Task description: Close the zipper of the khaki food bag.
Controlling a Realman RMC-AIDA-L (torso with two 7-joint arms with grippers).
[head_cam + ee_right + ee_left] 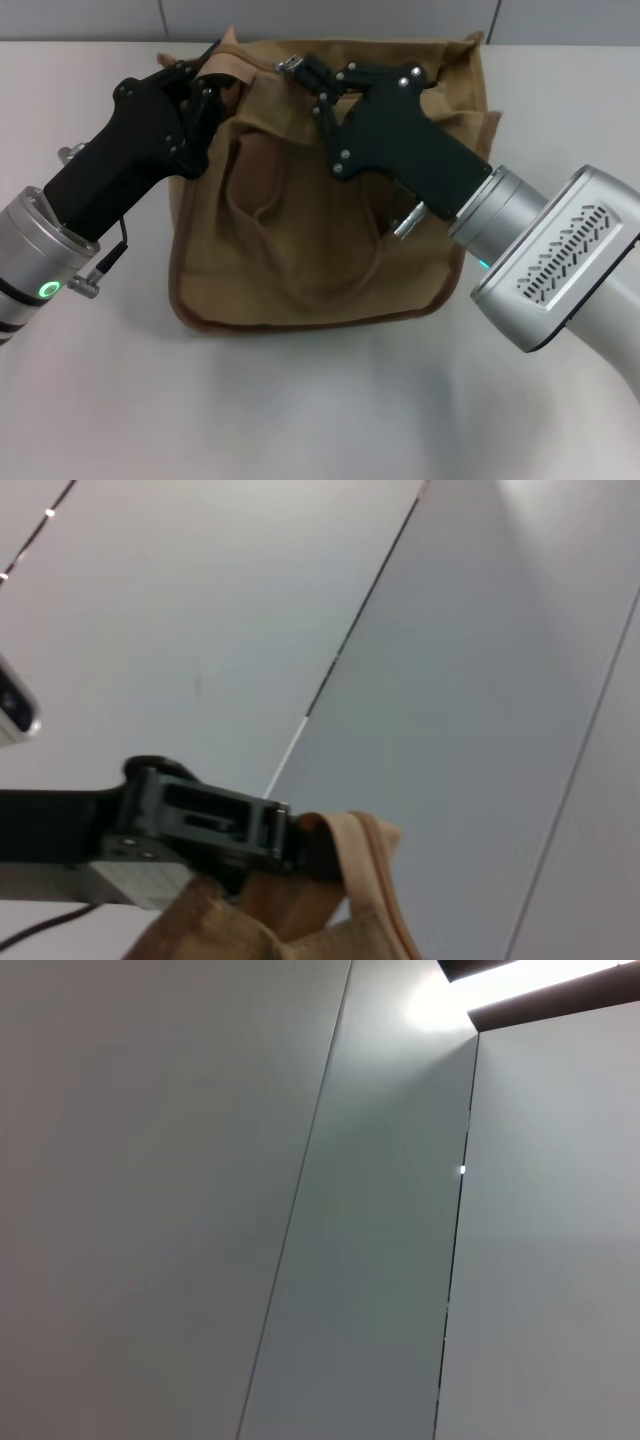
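Note:
The khaki food bag (pixel 290 250) stands on the table with its handles hanging down the front. My left gripper (pixel 212 80) is at the bag's top left corner, shut on a tan strip of the bag's end. The right wrist view also shows the left gripper (pixel 285 842) clamped on that strip (pixel 362 852). My right gripper (pixel 303 72) is at the bag's top edge, just right of the left one, shut on the small silver zipper pull (pixel 289 64). The zipper track runs along the top edge and is mostly hidden from the head view.
The pale table (pixel 320 400) spreads in front of the bag. A grey panelled wall (pixel 380 1260) stands behind it. The left wrist view shows only wall panels and a bright ceiling light. The two arms flank the bag on either side.

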